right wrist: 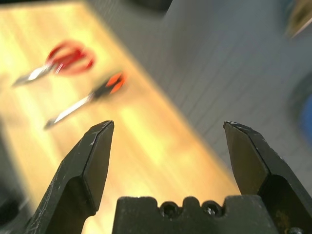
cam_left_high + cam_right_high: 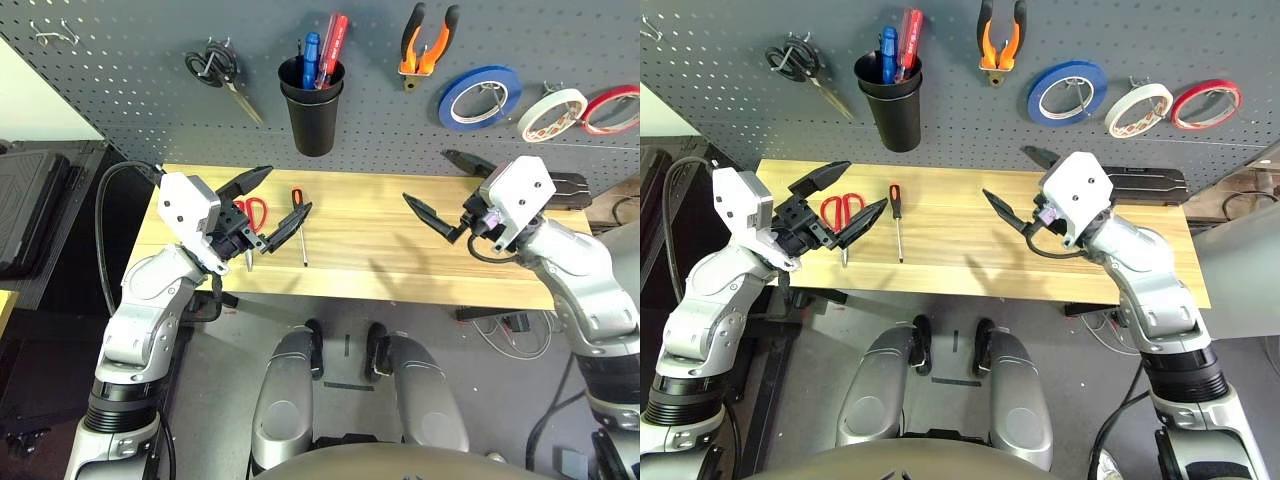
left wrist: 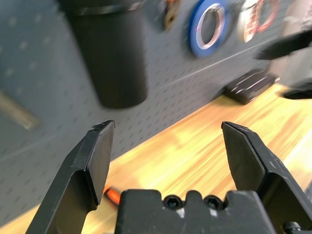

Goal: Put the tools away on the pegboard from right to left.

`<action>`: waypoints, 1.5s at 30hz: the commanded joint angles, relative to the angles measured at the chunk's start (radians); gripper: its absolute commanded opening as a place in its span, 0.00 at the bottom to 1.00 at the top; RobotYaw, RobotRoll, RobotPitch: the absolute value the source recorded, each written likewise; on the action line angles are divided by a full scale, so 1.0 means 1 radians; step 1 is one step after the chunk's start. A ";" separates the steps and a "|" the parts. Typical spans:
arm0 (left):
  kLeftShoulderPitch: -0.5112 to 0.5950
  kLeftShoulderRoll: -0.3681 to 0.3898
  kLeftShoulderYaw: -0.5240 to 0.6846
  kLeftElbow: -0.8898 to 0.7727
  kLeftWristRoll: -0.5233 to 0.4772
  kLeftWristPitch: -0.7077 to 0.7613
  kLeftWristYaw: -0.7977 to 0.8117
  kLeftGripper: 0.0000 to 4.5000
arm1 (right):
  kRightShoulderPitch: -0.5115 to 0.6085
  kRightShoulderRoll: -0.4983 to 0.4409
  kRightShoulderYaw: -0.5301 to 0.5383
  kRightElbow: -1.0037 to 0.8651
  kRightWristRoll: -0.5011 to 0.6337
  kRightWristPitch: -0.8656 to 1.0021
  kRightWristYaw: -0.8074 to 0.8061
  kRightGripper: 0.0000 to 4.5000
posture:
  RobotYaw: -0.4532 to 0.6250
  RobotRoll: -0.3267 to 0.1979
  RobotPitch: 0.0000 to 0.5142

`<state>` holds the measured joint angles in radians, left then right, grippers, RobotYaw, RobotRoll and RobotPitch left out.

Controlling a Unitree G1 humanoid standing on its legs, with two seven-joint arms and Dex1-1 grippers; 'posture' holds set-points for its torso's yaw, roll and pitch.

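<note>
On the dark grey pegboard (image 2: 120, 100) hang the orange-and-black pliers (image 2: 430, 45) and the cream-white tape roll (image 2: 552, 112). The red-handled scissors (image 2: 252, 211) and the slim screwdriver (image 2: 299, 225) lie on the left part of the wooden table (image 2: 380, 265). My left gripper (image 2: 268, 205) hovers open well above the scissors, partly hiding them, with nothing between its fingers. Above the table's right half my right gripper (image 2: 432, 188) is open and empty, pointing left. The right wrist view looks towards the scissors (image 1: 68, 58) and screwdriver (image 1: 92, 95).
A black cup (image 2: 312, 105) holding blue and red screwdrivers hangs on the board. Black-handled scissors (image 2: 215, 70) hang to its left. Blue tape (image 2: 478, 97) and red tape (image 2: 612, 108) flank the white roll. A black case (image 2: 570, 188) lies at the table's back right.
</note>
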<state>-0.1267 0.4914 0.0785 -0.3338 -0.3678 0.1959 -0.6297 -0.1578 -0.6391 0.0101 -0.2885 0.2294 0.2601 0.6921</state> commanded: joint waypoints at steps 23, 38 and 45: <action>-0.258 -0.205 -0.157 0.535 0.324 0.234 0.325 1.00 | 0.169 -0.018 0.087 0.028 -0.091 0.130 0.021 1.00 | 0.47 0.62 0.65; -0.530 -0.333 -0.089 0.983 0.332 0.156 0.441 1.00 | 0.186 0.003 0.110 0.017 -0.119 0.145 -0.018 1.00 | 0.42 0.62 0.71; -0.642 -0.361 -0.061 1.195 0.338 0.112 0.489 1.00 | 0.173 0.039 0.139 -0.005 -0.139 0.166 -0.037 1.00 | 0.41 0.62 0.72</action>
<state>-0.7699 0.1404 0.0126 0.8045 -0.0361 0.3132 -0.1562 0.0066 -0.6058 0.1281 -0.2757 0.0976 0.4109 0.6590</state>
